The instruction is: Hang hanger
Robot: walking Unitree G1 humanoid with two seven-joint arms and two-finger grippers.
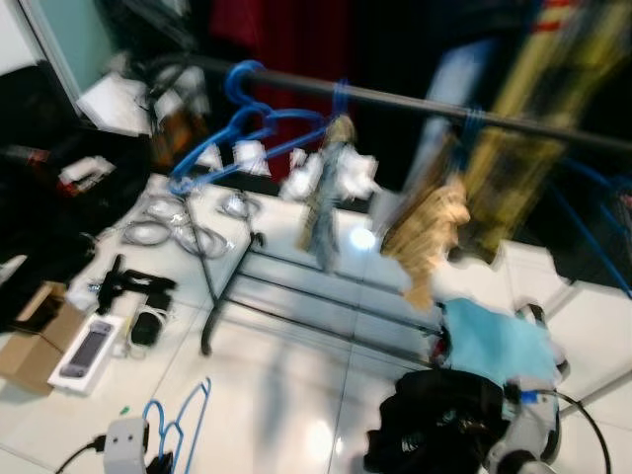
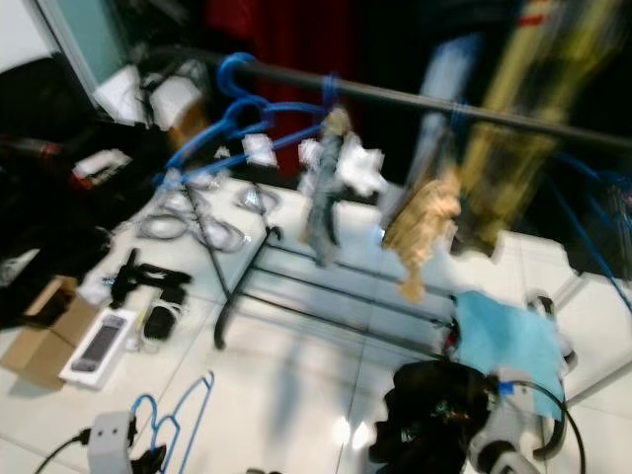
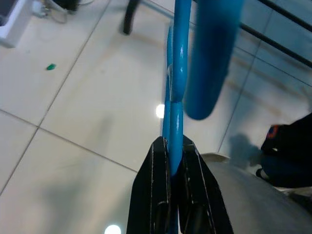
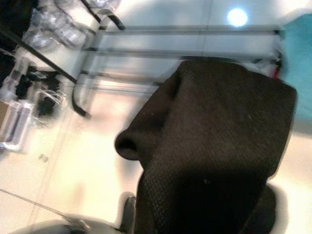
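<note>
In the head views, blue plastic hangers [image 1: 247, 123] are hung at the left end of a dark metal rail [image 1: 415, 104]. In the left wrist view, the left gripper [image 3: 174, 158] jaws are clamped on a blue plastic hanger [image 3: 176, 83] above the white tiled floor [image 3: 73, 122]. In the right wrist view, black knitted cloth [image 4: 214, 156] is seen; the right jaws' state cannot be told.

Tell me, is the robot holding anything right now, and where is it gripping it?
Yes. The left gripper is shut on a blue hanger, pinching its thin wire between the two black fingers. Black fabric drapes before the right wrist camera; whether that gripper holds it cannot be told.

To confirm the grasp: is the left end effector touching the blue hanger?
Touching. The left wrist view shows the left end effector with both black fingers pressed against the blue hanger.
</note>
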